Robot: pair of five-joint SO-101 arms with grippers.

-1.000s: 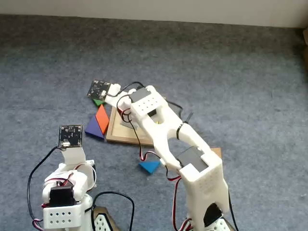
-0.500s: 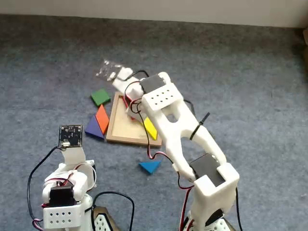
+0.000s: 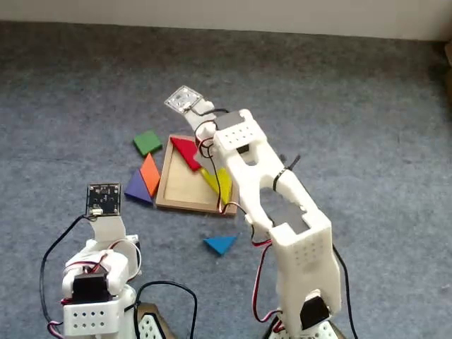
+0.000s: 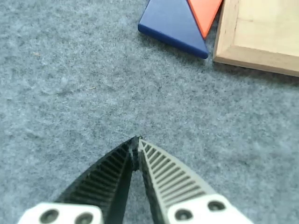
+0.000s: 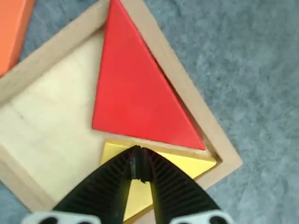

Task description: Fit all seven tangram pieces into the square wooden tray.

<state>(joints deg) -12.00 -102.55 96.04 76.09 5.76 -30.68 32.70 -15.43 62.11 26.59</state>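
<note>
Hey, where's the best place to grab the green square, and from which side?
Come straight down from above and pinch the green square across two opposite edges. It lies flat on the carpet, apart from the tray but right by the tip of the orange piece, and its parallel sides likely give flat faces to clamp.

Looking down from up high, over the whole surface (image 3: 367,106). Left wrist: low, close, facing a tray (image 4: 226,32) corner. Right wrist: tight above that same tray's inside. Sharing the tray across all three.
</note>
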